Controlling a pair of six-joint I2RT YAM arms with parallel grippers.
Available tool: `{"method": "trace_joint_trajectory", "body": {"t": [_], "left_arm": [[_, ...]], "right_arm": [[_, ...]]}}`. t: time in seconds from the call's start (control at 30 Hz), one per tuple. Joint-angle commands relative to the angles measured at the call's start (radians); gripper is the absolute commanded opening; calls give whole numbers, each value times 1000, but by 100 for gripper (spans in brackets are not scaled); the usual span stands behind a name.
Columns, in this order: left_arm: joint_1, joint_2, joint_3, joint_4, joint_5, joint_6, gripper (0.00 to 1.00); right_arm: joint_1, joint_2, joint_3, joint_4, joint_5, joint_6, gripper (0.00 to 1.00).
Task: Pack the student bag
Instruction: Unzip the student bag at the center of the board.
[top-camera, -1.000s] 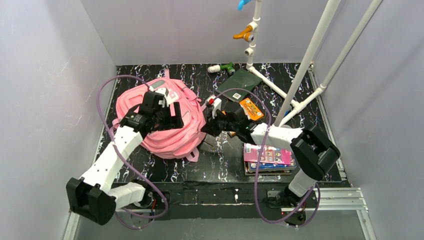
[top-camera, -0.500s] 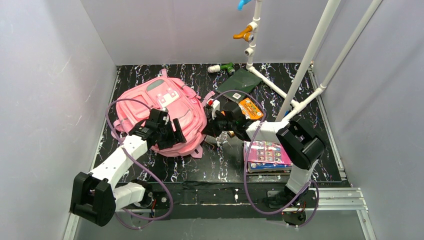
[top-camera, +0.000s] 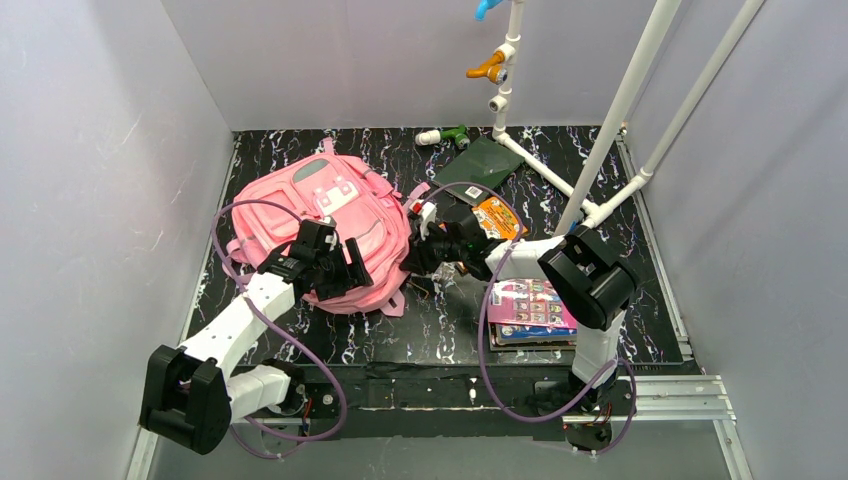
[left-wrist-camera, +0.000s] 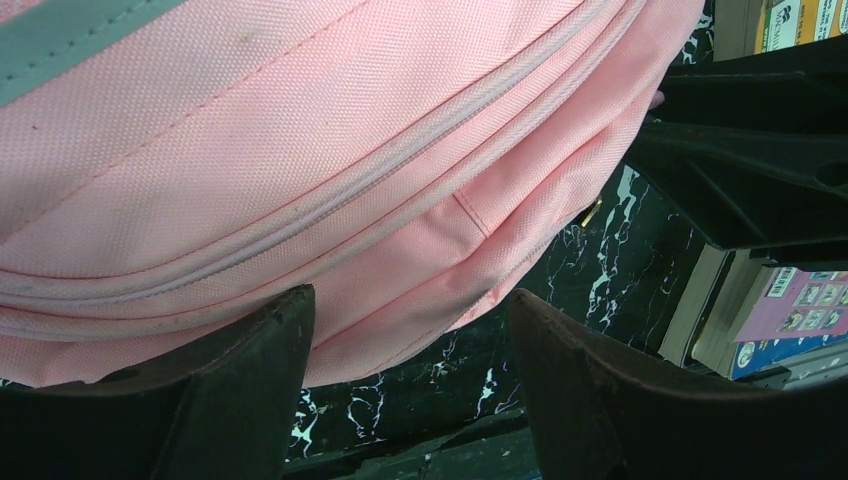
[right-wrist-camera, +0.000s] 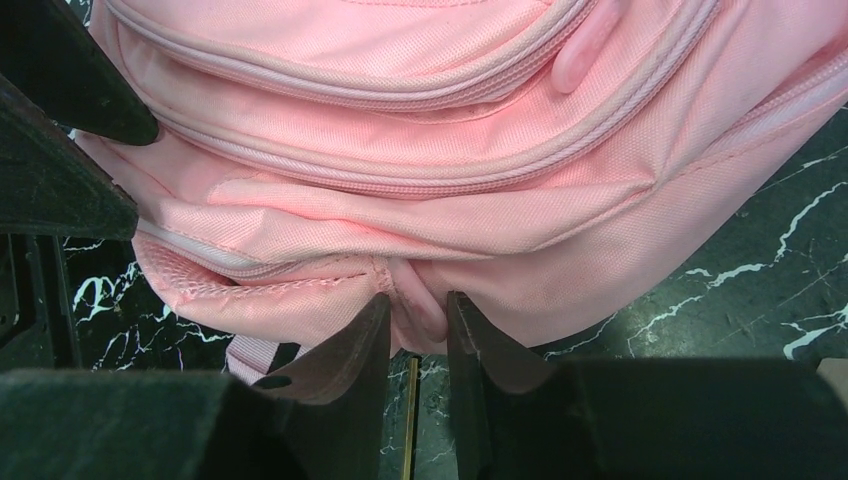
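Getting the student bag (top-camera: 330, 215) open: right pincer (right-wrist-camera: 418, 325) slightly open around a tab, left pincer (left-wrist-camera: 410, 395) spread and empty.

The bag lies flat on the table (top-camera: 440, 330) between the two pincers. Its near edge fills the view just ahead of the left one, whose jaws stand wide apart with only fabric and bare table beyond them. The right pincer is slightly open around a small pink tab (right-wrist-camera: 418, 300) at the bag's rim, below two closed zip lines; whether it is a zip pull or a fold, I cannot tell. Behind the right pincer a stack of books (top-camera: 535, 312) waits unpacked. This looks like the opening step, with nothing packed yet. Next, the right pincer should draw the tab along its seam while the left closes on the bag to steady it.
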Motion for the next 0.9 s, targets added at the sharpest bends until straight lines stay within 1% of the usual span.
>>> {"method": "trace_joint_trajectory", "body": {"t": [0.0, 0.33, 0.5, 0.6, 0.67, 0.7, 0.77, 0.87], "left_arm": [[4, -6, -13, -15, 4, 6, 70], [4, 13, -4, -14, 6, 15, 70], [3, 13, -4, -13, 6, 12, 70], [4, 15, -6, -10, 8, 8, 69], [4, 13, -7, 0, 15, 3, 69], [4, 12, -6, 5, 16, -1, 69], [4, 8, -1, 11, 16, -6, 69], [4, 0, 21, -3, 10, -13, 71]], "right_arm": [[17, 30, 53, 34, -32, -30, 36], [48, 15, 81, -2, -75, -194, 35], [57, 30, 104, -10, -103, -216, 34], [65, 43, 123, -31, -93, -216, 27], [67, 39, 125, -46, -75, -212, 19], [68, 32, 119, -51, -65, -212, 15], [68, 7, 100, -63, -25, -212, 2], [65, -21, 83, -106, 32, -207, 1]]}}
